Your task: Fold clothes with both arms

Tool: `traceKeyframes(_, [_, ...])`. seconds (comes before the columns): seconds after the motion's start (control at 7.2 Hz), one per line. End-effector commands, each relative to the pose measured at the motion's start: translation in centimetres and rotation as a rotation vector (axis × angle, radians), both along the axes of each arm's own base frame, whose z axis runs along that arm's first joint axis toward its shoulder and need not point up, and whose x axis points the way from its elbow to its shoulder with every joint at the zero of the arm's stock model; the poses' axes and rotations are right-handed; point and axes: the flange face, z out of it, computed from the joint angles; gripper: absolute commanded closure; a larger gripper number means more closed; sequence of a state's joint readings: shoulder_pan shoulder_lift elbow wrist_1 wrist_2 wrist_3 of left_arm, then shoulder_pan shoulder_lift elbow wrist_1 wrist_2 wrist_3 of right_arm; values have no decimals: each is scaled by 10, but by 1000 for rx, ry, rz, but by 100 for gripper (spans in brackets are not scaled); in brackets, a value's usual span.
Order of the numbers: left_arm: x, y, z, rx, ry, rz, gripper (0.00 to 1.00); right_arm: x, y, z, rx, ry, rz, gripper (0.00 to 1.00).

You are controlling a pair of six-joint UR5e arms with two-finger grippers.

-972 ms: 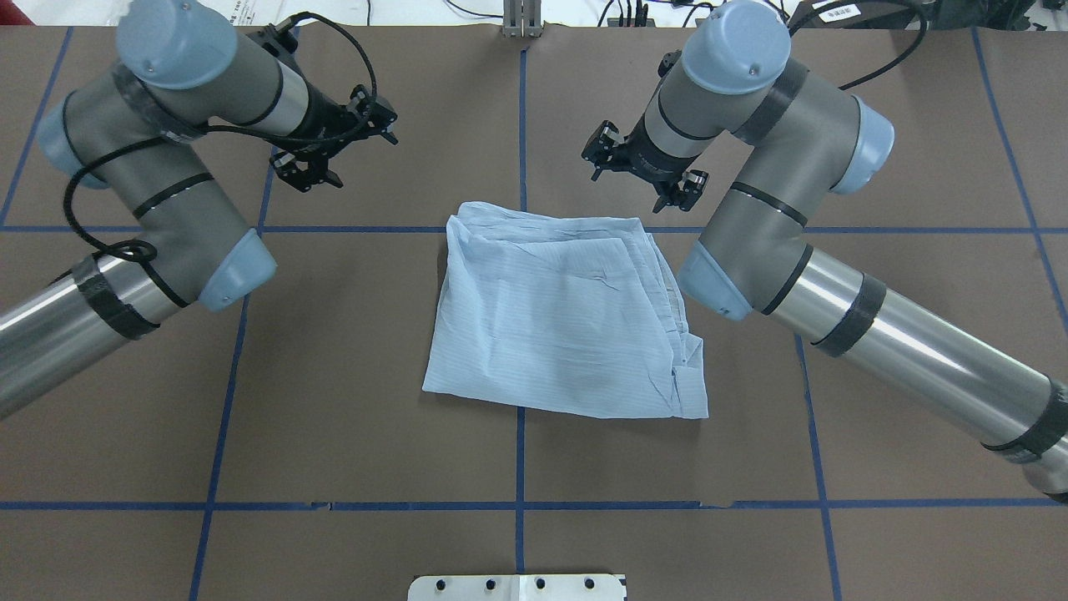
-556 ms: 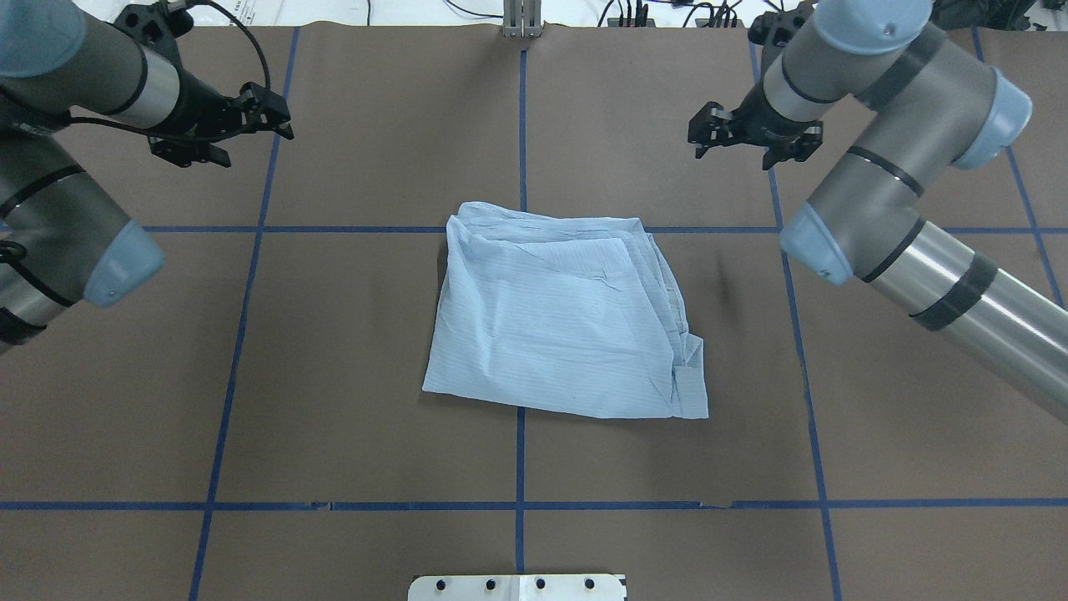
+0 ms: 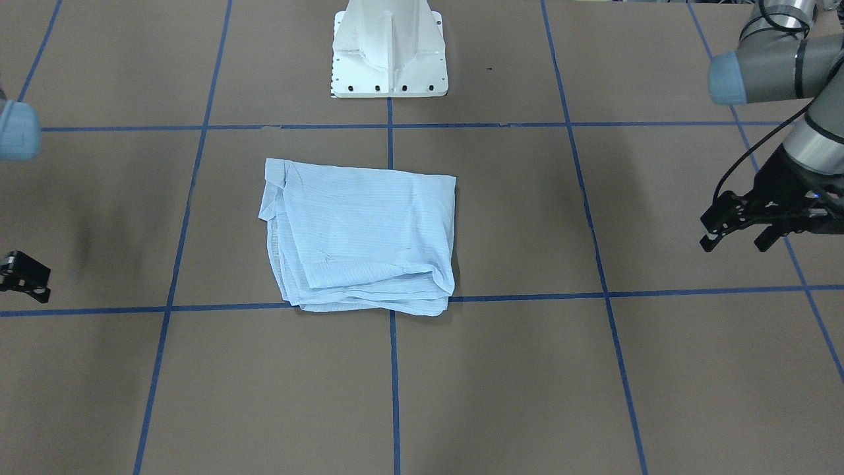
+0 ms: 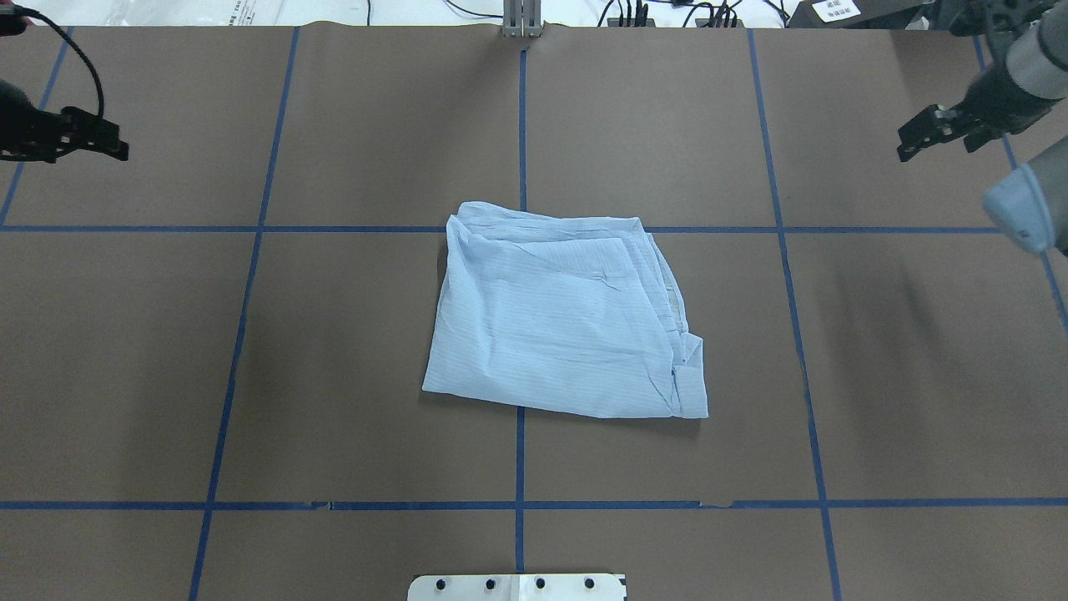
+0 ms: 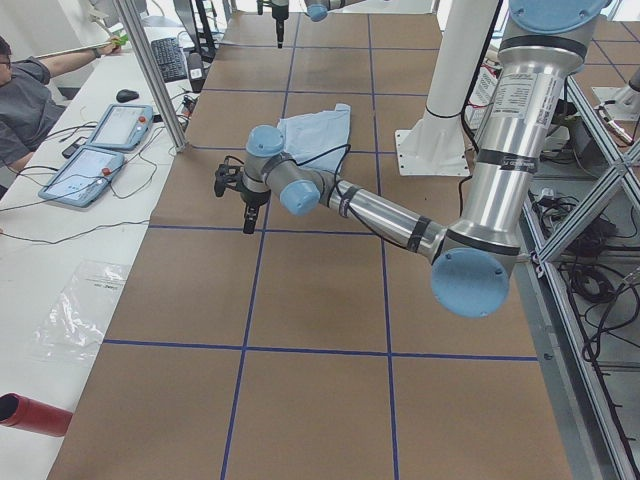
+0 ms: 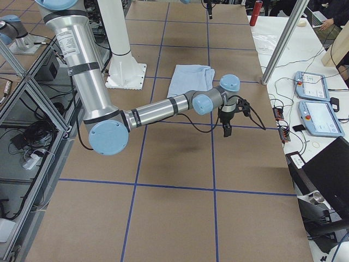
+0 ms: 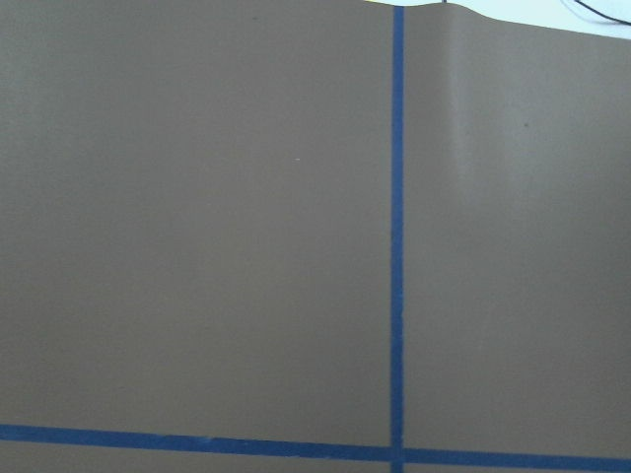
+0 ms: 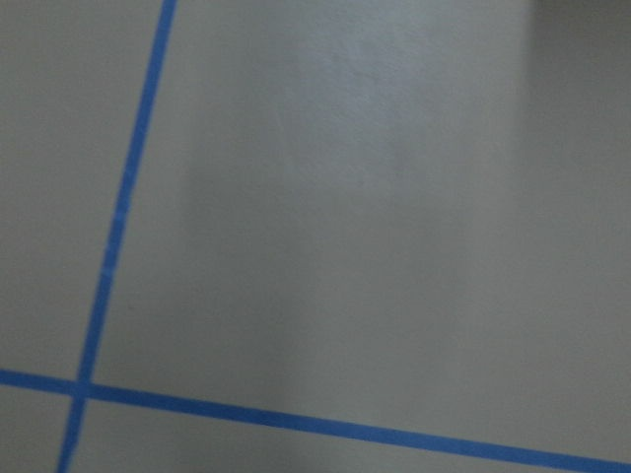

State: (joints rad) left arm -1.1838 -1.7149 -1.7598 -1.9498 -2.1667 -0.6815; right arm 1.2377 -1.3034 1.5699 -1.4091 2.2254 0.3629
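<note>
Basically done, I'd say: left gripper (image 4: 108,142) hangs spread and empty at far left, the shirt (image 4: 559,325) lies folded in a rough rectangle at centre, untouched, right gripper (image 4: 934,142) spread and empty at far right. Layer edges on the shirt's right look uneven, so maybe tidying remains. No readable writing; the white tag (image 4: 834,10) past the table (image 4: 334,376) is too small.

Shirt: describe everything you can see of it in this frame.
The shirt is thin, pale blue, finely striped cloth, folded into a rough, lightly creased rectangle of several layers. The layered edges stack along the side towards the robot's right, with a small flap at the corner nearest the robot. It lies flat on the brown table, across a blue tape line. Nothing else touches it.
</note>
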Motion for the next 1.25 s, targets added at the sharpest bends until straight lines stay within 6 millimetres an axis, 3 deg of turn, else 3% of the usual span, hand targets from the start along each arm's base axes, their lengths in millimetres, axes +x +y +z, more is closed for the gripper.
traceKeyframes(0.0, [-91,34,73,160,-137,160,1,95,39,70,59,-26,-97,0])
traceKeyframes(0.14, [-133,47,98,173,-178,158,1,125,50,87,46,-30,-88,0])
traceKeyframes(0.28, [-140,49,110,114,-148,121,1,137,59,97,-67,-71,-68,0])
traceKeyframes(0.42, [-139,39,114,8,-108,21,1,138,61,99,-72,-59,-62,0])
traceKeyframes(0.56, [-137,30,103,-46,-72,-57,1,143,62,99,-72,-63,-52,0])
traceKeyframes(0.69, [-138,32,103,-45,-65,-71,0,144,63,98,-63,-61,-58,0])
traceKeyframes(0.97, [-141,48,142,-112,-80,-62,1,144,68,110,-104,-56,-41,0])
traceKeyframes(1.11, [-141,50,145,-131,-80,-60,1,145,68,110,-136,-61,-10,0])
